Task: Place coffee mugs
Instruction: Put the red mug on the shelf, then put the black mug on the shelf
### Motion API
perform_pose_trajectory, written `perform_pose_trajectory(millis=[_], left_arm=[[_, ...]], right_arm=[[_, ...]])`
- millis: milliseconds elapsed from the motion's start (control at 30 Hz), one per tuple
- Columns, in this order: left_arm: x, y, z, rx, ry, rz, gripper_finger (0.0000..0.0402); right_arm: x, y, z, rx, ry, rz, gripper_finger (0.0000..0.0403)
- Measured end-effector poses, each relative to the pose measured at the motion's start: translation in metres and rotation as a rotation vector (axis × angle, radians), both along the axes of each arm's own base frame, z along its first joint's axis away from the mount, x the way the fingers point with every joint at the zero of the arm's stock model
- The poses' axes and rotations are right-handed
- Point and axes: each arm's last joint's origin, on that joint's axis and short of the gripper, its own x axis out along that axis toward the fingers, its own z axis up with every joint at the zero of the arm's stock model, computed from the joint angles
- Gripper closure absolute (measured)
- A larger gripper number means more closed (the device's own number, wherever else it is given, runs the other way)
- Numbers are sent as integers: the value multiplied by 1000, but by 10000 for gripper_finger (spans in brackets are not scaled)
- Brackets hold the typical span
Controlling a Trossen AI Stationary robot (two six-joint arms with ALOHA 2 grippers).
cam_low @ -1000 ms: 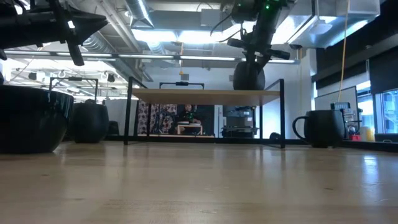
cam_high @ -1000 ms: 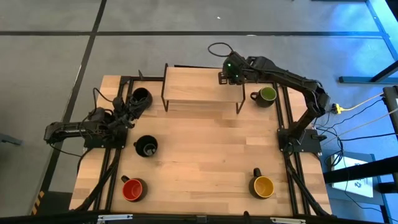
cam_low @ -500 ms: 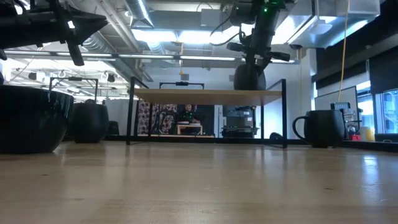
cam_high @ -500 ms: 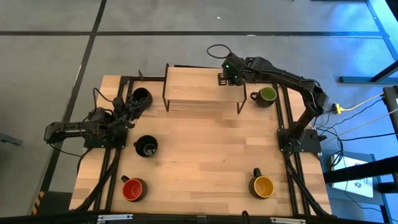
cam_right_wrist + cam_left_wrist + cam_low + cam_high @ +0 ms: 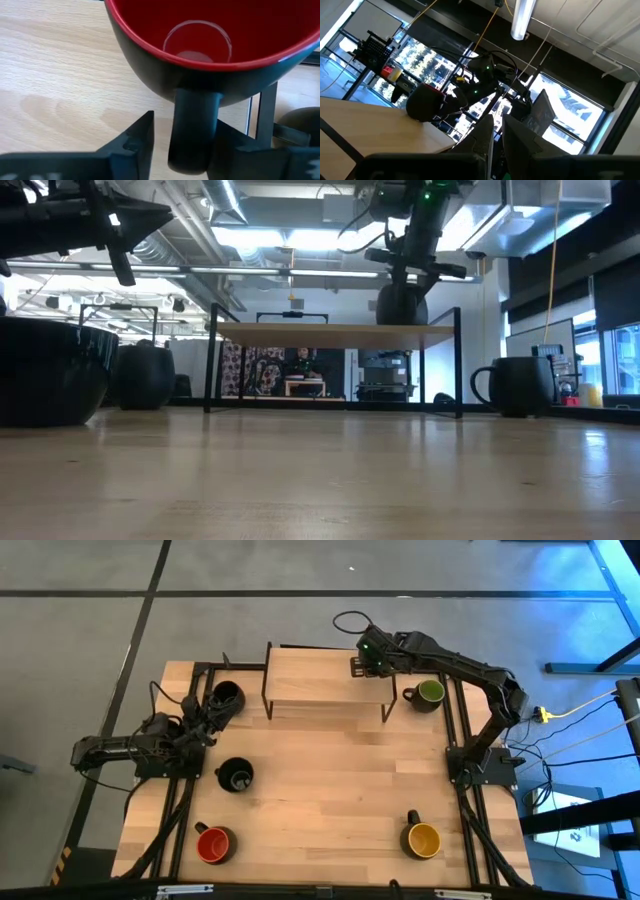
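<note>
A pale wooden table (image 5: 330,790) with a black metal frame stands on a grey floor, and behind it the low view shows a wide room with ceiling lights and windows. On the far half of the table there is a small wooden shelf (image 5: 320,680) on thin black legs. A red-lined mug (image 5: 210,45) sits on the right end of this shelf, and the right gripper (image 5: 180,150) is directly at it: the mug handle stands between the two fingers, which are parted, and there is a gap on at least one side of the handle. In the low view this mug (image 5: 402,304) rests on the shelf top under the arm. Just to the right of that gripper, down on the table, stands the green-lined mug (image 5: 428,692). At the opposite side, the left gripper (image 5: 205,720) lies close to a black mug (image 5: 226,695) near the left edge; its fingers (image 5: 487,132) look nearly pressed together, and whether they hold the mug rim I cannot tell. A second black mug (image 5: 236,776) is a little nearer the front from it. Another red mug (image 5: 214,844) and the yellow mug (image 5: 423,839) stand at the front left and front right, well apart from both grippers. I can read no writing or brand on the mugs.
</note>
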Motion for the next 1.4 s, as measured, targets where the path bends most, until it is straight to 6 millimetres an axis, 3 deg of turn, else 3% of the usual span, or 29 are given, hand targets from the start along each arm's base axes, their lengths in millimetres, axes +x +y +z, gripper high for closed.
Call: perform_pose_trajectory(millis=[433,767,933,1233,1400], left_arm=[[0,0,0,4,1,-8,370],[0,0,0,4,1,-9,370],[0,0,0,-6,-5,-16,370],[2,0,-4,-20,31,-36,369],[5,-3,-8,2,91,-119,334]], right_arm=[[-23,15,30,-18,-62,16,240],[-33,46,57,-85,-133,82,240],[-32,76,68,-123,-149,209,239],[-17,157,71,-126,-153,551,239],[-16,201,72,-170,-169,642,239]])
